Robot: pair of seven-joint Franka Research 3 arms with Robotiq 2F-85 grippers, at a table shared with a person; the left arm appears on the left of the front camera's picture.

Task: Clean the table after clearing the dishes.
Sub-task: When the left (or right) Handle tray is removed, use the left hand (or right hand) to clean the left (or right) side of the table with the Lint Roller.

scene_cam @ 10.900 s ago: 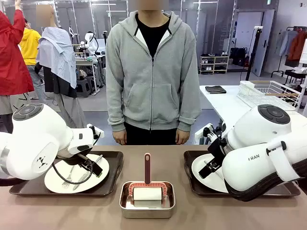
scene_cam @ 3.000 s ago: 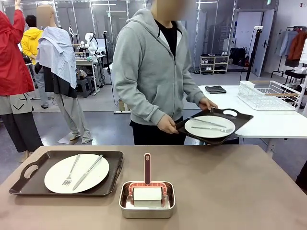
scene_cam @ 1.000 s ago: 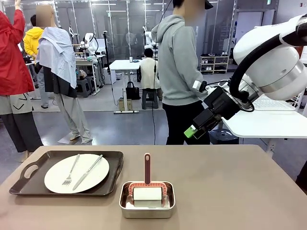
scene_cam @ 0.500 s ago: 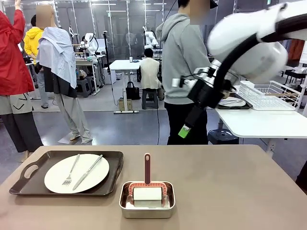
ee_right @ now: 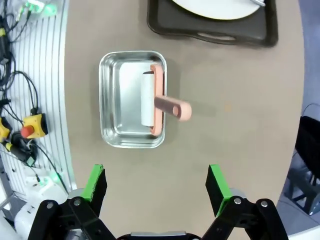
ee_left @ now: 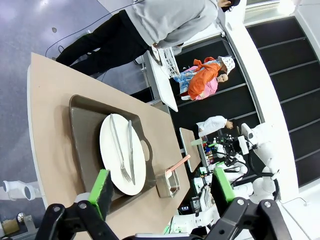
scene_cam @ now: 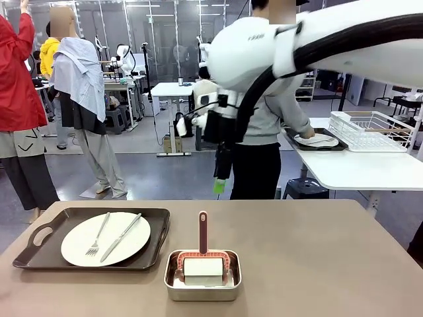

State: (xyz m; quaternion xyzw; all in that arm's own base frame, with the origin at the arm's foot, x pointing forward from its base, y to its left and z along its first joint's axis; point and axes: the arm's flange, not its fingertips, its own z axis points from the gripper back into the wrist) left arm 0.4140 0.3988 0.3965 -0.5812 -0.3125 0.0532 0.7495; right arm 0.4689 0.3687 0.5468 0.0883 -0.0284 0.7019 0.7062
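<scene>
Front view: my right arm reached in from the upper right across the middle, wrist turned so the right claw (scene_cam: 219, 187) pointed straight down, hanging high over the tabletop (scene_cam: 317, 264) and well above the upright handle of the lint roller (scene_cam: 203, 232). The roller stood in the steel pan (scene_cam: 173, 289) near my edge, with bare tabletop all along the right. Just left of the pan sat a dark tray (scene_cam: 39, 254) carrying a white plate (scene_cam: 76, 249), fork (scene_cam: 98, 236) and knife (scene_cam: 123, 236). At the white table (scene_cam: 357, 173) beyond, a person (scene_cam: 281, 115) had a hand at the second plate (scene_cam: 322, 140) on the second tray (scene_cam: 338, 146). In the right wrist view, that claw's jaws stood wide, holding nothing. The left claw (ee_left: 162, 187) was spread wide and empty too, looking across at the near tray.
</scene>
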